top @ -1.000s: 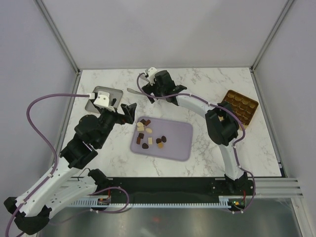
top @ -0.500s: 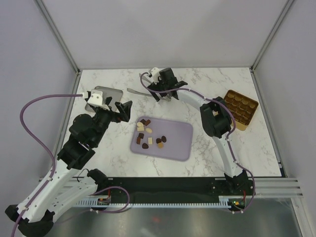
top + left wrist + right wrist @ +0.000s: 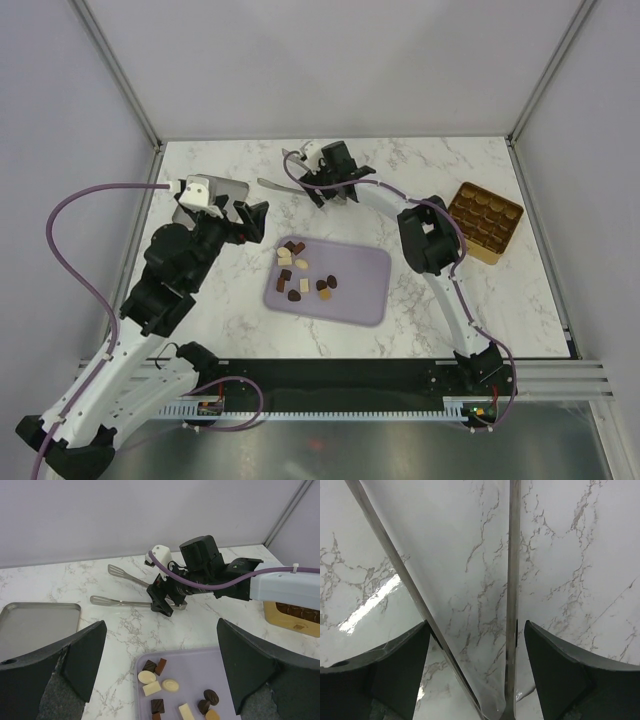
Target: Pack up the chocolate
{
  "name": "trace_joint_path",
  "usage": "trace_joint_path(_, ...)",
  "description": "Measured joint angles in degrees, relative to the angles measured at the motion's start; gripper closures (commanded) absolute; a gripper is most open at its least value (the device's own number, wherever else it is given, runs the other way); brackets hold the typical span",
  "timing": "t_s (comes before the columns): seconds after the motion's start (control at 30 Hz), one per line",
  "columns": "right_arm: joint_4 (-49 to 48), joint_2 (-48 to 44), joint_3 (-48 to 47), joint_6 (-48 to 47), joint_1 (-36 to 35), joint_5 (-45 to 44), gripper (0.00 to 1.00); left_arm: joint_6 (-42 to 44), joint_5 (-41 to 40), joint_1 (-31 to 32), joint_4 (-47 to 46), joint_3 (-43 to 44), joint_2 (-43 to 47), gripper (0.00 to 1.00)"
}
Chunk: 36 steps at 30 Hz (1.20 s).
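The chocolate (image 3: 303, 266) lies loose on the left half of the lilac tray (image 3: 360, 290), small dark brown, mid brown and cream pieces in a scatter, none of them in either tool.

Beyond the tray's far edge, the right tool (image 3: 335, 195) is down low on the marble tabletop (image 3: 430, 170) over the metal tongs (image 3: 272, 185). Its own camera shows the fingers (image 3: 395, 665) standing wide apart with the 2 steel arms of the tongs running between them, near the joined end. The jaws are open, not clamped. Whether the pads brush the steel, I cannot tell.

The left tool (image 3: 250, 215) hangs above the tabletop just off the tray's far left corner, its jaws spread wide and holding nothing.

A flat steel tray (image 3: 225, 190) sits further out past that same corner. A gold compartmented box (image 3: 485, 218) sits well off the lilac tray's far right corner.
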<state>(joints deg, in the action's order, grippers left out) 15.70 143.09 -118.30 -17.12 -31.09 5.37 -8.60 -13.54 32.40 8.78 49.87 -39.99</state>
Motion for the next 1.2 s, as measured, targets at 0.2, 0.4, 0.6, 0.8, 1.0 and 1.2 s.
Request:
trace_joint_path(0.2, -3.41, -1.7, 4.28, 3.39, 0.17, -1.14, 0.33, -0.44, 0.66, -0.31, 0.02, 0.0, -1.01, 0.01)
trace_joint_path(0.4, -4.37, -10.25, 17.11, 8.26, 1.2, -6.8, 0.39, -0.76, 0.9, -0.57, -0.11, 0.0, -1.01, 0.01)
trace_joint_path(0.6, -2.23, -19.82, 29.33, 12.79, 3.17, -12.46, 0.37, -0.96, 1.88, -0.57, -0.2, 0.0, -0.94, 0.01)
trace_joint_path(0.8, -1.2, -22.95, 32.74, 14.6, 3.98, -12.87, 0.09, -1.14, 2.27, -0.57, -0.33, 0.0, -0.83, 0.01)
trace_joint_path(1.0, -0.81, -22.67, 32.24, 14.67, 4.85, -10.14, 0.02, -1.46, 3.19, -0.57, -0.35, 0.0, -0.83, 0.01)
trace_joint_path(1.2, -0.66, -18.45, 26.88, 13.46, 5.84, -8.79, 0.04, -1.62, 3.23, -0.55, -0.37, 0.0, -0.83, 0.01)
